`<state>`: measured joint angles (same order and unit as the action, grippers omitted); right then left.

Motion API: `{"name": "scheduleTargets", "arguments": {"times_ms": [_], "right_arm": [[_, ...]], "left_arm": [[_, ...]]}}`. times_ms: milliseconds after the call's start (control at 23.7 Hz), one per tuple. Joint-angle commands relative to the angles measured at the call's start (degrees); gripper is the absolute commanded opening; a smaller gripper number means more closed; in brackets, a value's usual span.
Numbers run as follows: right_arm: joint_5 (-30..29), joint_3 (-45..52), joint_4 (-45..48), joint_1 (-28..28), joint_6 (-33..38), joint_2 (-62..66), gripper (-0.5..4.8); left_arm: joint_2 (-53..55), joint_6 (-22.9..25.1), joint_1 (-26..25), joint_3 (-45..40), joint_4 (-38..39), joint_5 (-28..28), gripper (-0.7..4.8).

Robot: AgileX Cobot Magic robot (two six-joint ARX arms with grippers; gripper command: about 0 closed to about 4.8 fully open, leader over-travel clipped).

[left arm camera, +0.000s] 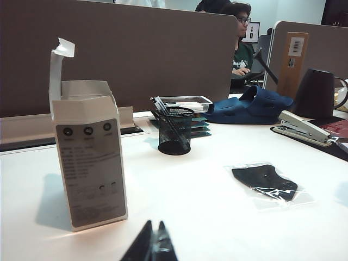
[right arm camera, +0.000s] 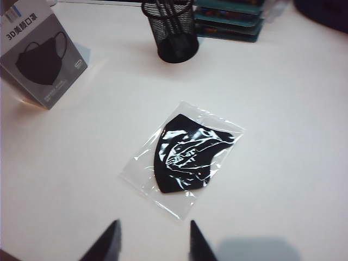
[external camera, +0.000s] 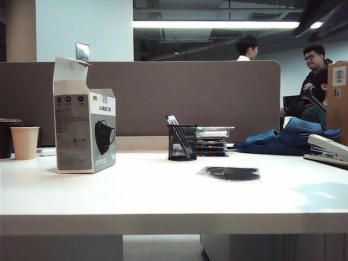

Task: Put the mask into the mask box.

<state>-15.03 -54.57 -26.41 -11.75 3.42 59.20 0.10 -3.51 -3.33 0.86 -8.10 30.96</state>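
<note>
The mask [external camera: 232, 173] lies flat on the white table right of centre, a black face mask in a clear shiny wrapper [right arm camera: 187, 157] [left arm camera: 265, 182]. The mask box [external camera: 84, 130] stands upright at the left with its white top flap raised and its top open [left arm camera: 89, 157] [right arm camera: 43, 57]. My right gripper [right arm camera: 154, 224] hangs above the table just short of the wrapper's near corner, open, with nothing between its fingers. My left gripper [left arm camera: 154, 225] is shut and empty, well above the table in front of the box. Only the right gripper's fingertips show in the exterior view.
A black mesh pen cup [external camera: 182, 142] holding pens stands behind the mask, beside a stack of flat boxes [external camera: 213, 140]. Blue slippers [external camera: 288, 138], a stapler [external camera: 328, 149] and a brown carton [external camera: 338, 98] sit at the right. A paper cup [external camera: 25, 142] is far left.
</note>
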Motion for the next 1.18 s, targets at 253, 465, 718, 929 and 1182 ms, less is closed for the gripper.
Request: {"name": "scheduleTargets", "arguments": {"times_ms": [253,465,718,929,1182], "right_arm": [[0.0,-11.8,1.0,-3.8,-0.7,21.4,4.79],[0.2,-17.0,2.8,-5.0,-2.5,31.6,4.79],[5.3,-20.7,3.9,-6.6,-4.0,42.1,4.79],[11.4,-22.8,4.0,-9.2,-7.9,48.9,4.79],[12.6,-22.8,4.4,-9.9,-7.9,52.3,4.79]], "left_arm": [[0.0,-0.2,0.0,0.4,-0.5,-0.2,-0.05],[0.0,-0.2,0.0,0.4,0.3,-0.2,-0.05],[0.0,-0.2,-0.1,0.4,2.3,-0.2,-0.05],[0.0,-0.2,-0.1,0.4,2.8,-0.2,-0.05],[0.0,-0.2,-0.1,0.4,3.4,-0.2,-0.05]]}}
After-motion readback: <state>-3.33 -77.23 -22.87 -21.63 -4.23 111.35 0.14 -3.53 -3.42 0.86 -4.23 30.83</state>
